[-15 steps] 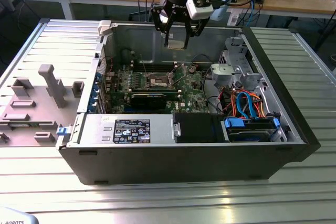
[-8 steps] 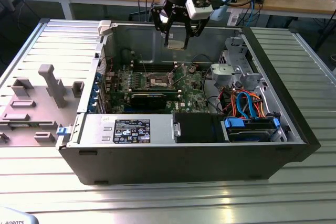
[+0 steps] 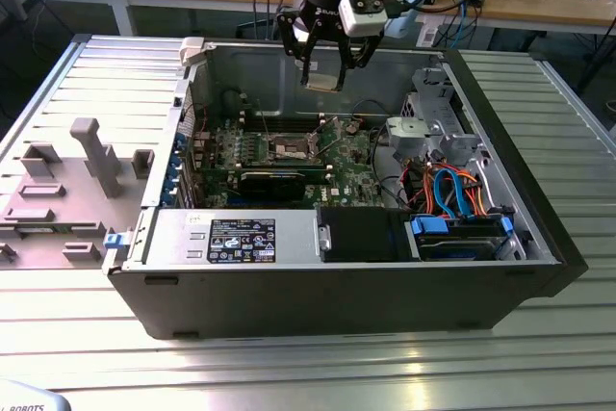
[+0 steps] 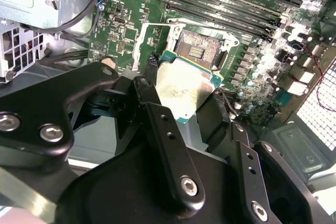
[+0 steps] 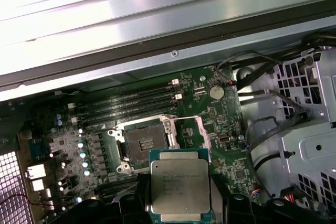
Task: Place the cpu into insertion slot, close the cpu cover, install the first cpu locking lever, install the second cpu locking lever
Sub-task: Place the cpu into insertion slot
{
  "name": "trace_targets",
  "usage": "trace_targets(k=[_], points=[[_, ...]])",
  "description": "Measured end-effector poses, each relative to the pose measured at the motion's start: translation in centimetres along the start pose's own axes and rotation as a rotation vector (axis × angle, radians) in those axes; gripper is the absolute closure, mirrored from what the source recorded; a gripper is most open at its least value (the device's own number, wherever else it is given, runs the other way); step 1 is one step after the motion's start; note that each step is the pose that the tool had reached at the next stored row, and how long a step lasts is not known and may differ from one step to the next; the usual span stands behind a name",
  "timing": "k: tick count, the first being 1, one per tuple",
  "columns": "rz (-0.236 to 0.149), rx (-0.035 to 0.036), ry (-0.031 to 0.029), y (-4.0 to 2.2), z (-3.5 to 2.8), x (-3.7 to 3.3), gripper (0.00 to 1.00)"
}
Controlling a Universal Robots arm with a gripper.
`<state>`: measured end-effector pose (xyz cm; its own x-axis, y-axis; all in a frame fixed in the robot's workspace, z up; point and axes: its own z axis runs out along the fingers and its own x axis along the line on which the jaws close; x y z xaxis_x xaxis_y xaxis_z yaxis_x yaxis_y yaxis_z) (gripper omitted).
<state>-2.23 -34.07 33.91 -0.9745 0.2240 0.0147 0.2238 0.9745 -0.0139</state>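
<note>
- Nearest, along the front wall of the case (image 3: 318,305): grey power box (image 3: 236,238) with a label, black shroud (image 3: 361,236) just beside it, blue and orange cables (image 3: 452,190) toward the exterior view's right.
- Outside the case, at the exterior view's left: grey holder (image 3: 91,156) on the ribbed metal table (image 3: 308,372).
- Further in: long black card (image 3: 279,183) across the green board (image 3: 346,166), just on the near side of the slot (image 3: 292,148).
- Slot (image 5: 143,145) open and dark; thin silver cover (image 5: 203,136) just beside it, not over it.
- Above the far part of the case: gripper (image 3: 322,69) closed on the chip (image 3: 323,82), fingers (image 4: 157,114) clamped on two opposite edges.
- Chip (image 5: 180,184) held flat, well above the board, apart from the slot.
- Farthest: workbench (image 3: 539,7) beyond the case.
</note>
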Motion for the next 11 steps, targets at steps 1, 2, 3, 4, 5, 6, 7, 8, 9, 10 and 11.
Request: trace_targets(k=[1, 2, 3, 4, 5, 6, 7, 8, 9, 10, 11], points=[[0.003, 0.0000, 0.0000, 0.00, 0.00, 0.00, 0.46], [0.004, 0.0000, 0.0000, 0.00, 0.00, 0.00, 0.46], [0.006, 0.0000, 0.0001, 0.00, 0.01, 0.00, 0.46], [0.007, 0.0000, 0.0001, 0.00, 0.01, 0.00, 0.46], [0.008, 0.0000, 0.0001, 0.00, 0.01, 0.00, 0.46], [0.011, 0.0000, 0.0001, 0.00, 0.01, 0.00, 0.46], [0.012, 0.0000, 0.0001, 0.00, 0.01, 0.00, 0.46], [0.014, 0.0000, 0.0002, 0.00, 0.01, 0.00, 0.46], [0.016, 0.0000, 0.0001, 0.00, 0.02, 0.00, 0.46], [0.017, 0.0000, 0.0001, 0.00, 0.02, 0.00, 0.46], [0.019, 0.0001, 0.0002, 0.00, 0.02, 0.00, 0.46]])
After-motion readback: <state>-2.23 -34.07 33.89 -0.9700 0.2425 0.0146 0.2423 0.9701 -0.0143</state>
